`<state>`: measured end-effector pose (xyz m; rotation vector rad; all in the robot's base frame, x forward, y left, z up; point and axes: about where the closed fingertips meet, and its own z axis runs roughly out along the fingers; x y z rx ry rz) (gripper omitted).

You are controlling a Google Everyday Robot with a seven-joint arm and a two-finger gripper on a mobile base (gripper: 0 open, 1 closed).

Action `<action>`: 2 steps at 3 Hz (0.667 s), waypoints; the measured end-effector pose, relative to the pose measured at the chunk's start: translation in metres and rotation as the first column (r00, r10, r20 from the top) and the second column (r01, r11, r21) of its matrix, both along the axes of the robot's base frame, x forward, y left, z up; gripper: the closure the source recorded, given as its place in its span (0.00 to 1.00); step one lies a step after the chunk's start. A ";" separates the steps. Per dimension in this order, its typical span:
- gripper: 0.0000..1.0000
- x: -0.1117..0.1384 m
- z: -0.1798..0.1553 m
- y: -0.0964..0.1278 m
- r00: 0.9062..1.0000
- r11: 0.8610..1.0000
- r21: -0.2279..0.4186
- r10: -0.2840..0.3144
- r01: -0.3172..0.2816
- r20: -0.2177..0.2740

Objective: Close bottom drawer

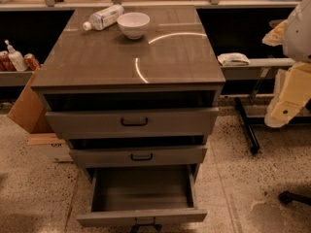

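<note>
The gripper (pixel 145 227) is hovering, spread open; just beyond it the bottom drawer (pixel 141 216) is standing pulled out.

White bowl (pixel 133 24) beside a lying plastic bottle (pixel 103 17) on the cabinet top (pixel 160 62); cardboard box (pixel 25 107) at left.

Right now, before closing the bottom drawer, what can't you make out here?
Camera view only:
- bottom drawer handle: mostly cut off by the lower edge.
- top drawer inside: dark, hidden under the tabletop.
- gripper, far right, away from the drawers: partly cut off by the right edge.
- bottle label: too small.
</note>
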<state>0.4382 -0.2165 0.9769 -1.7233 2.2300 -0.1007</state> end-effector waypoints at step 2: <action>0.00 0.003 -0.032 0.010 0.999 0.999 0.031 0.043 -0.042 -0.026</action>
